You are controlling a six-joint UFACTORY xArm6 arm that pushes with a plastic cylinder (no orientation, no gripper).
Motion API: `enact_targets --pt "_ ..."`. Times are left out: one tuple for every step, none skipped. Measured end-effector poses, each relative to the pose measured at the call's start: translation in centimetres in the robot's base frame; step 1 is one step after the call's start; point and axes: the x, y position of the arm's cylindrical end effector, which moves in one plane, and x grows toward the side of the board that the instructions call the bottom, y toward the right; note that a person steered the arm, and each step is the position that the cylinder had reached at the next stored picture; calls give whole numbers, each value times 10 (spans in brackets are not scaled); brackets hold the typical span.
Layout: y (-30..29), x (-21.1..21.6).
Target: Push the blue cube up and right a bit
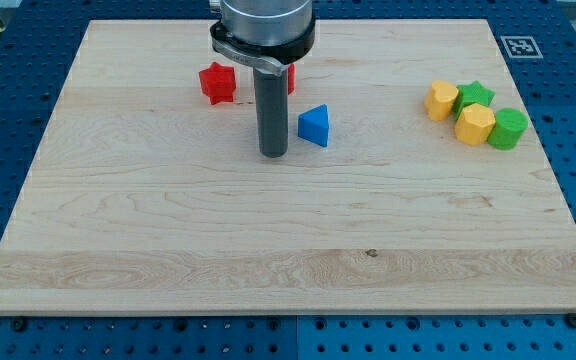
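Pale wooden worktop (pixel 288 230) on a blue perforated base (pixel 8 90). Dark straight rod, my tip (pixel 273 155) down on the wood, just left of the blue triangular block (pixel 314 126), a narrow gap between. No fingers on this arm, so nothing held. Red star-shaped block (pixel 217 83) toward the view's upper left of the rod; another red block (pixel 290 78) half hidden behind it, shape unclear. Well apart at the view's right, clustered: yellow rounded block (pixel 441 100), green star-shaped block (pixel 476 95), yellow hexagonal block (pixel 474 124), green cylindrical block (pixel 509 129).
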Motion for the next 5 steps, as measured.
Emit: enact_targets --pt "-15 0" --pt "-48 0" --pt "-76 -2" --pt "-76 -21" --pt "-60 -34"
